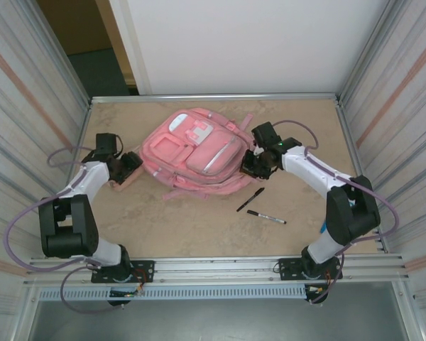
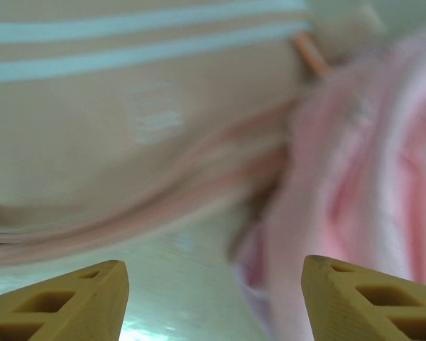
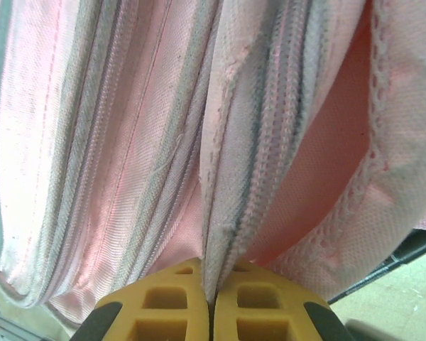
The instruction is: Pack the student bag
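Two pincers flank the student bag [image 1: 195, 153], which lies flat at the far centre of the table [image 1: 199, 227] in the top view. My left pincer [image 1: 131, 167] is at its left edge and my right pincer [image 1: 250, 165] at its right edge. Two pens [image 1: 259, 208] lie nearby on the table, apart from the bag.

Left wrist view: my left pincer [image 2: 211, 275] stands spread, with blurred pink bag fabric [image 2: 355, 177] beyond it.

Right wrist view: my right pincer [image 3: 211, 288] is pressed together, pinching a zipper-edged fold of the bag [image 3: 128, 142].

Beige tabletop [image 1: 199, 227] (striped fabric curtains [image 1: 21, 85])
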Motion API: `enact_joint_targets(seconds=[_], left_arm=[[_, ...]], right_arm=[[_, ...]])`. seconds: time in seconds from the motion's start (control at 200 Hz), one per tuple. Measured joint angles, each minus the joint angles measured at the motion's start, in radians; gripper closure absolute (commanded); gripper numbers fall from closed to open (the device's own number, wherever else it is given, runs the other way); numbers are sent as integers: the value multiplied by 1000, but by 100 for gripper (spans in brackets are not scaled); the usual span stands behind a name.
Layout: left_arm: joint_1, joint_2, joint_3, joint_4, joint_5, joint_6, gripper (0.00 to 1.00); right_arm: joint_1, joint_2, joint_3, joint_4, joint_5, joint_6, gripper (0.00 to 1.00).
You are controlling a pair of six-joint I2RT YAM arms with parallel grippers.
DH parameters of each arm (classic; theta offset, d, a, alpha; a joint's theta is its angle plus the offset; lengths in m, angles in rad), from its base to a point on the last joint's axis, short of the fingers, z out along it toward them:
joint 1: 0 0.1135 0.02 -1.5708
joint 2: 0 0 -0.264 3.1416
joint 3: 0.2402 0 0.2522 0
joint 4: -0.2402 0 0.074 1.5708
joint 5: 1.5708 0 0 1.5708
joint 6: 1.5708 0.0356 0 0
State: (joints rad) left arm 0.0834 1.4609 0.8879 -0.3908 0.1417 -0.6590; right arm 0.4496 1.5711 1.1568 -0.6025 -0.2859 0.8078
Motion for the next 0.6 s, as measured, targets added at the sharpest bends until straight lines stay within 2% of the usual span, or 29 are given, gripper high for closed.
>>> enact_joint_targets(seconds=[0.261, 0.411, 0.601], left_arm=[[13, 0, -73, 40, -59, -5, 39], [13, -15, -160, 83, -89, -35, 41], [14, -83, -237, 128, -103, -63, 44]], right_arm=[[-161, -39, 132, -50, -40, 42, 100], [-169, -35, 239, -45, -56, 80, 100], [-203, -19, 248, -10, -75, 126, 100]])
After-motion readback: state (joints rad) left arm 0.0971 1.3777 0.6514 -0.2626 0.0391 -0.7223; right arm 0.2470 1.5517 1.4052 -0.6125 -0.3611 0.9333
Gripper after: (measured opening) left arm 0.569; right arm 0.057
